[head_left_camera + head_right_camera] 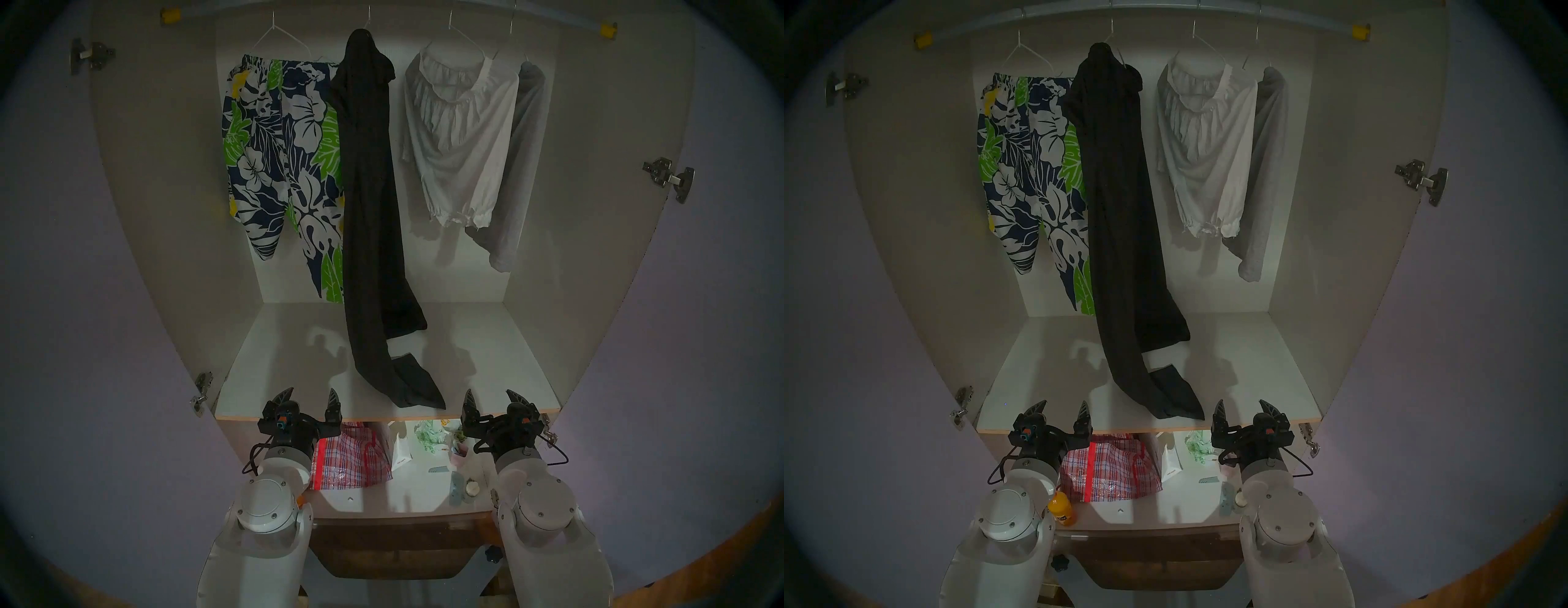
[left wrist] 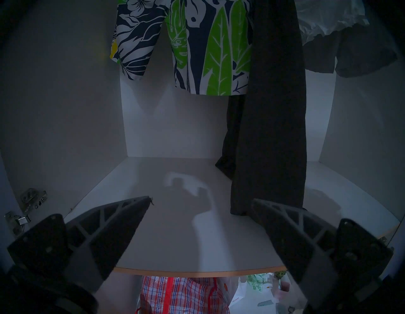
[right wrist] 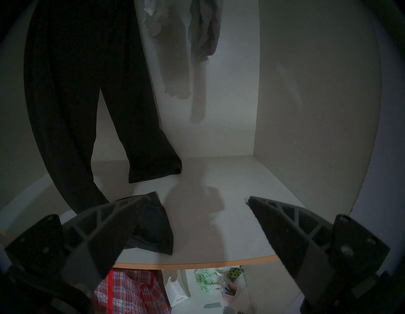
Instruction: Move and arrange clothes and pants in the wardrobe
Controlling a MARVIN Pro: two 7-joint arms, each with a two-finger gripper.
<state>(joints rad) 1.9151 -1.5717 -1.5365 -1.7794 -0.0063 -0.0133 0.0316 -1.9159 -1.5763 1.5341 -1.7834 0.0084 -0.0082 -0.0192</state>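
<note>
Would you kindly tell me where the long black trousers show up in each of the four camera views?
Head stereo left: black trousers hang centre, hems trailing on the shelf.
Head stereo right: black trousers just left of centre.
Left wrist: black trousers at right, beside the floral shorts.
Right wrist: black trousers fill the left.
Shared landmark: the shelf's tan front edge.

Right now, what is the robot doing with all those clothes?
It isn't holding anything. Both the left gripper and the right gripper are open and empty, hovering at the front edge of the shelf. Four garments hang from the rail: floral shorts, black trousers, a white blouse and a grey garment. The trousers are so long that their ends lie crumpled on the shelf.
</note>
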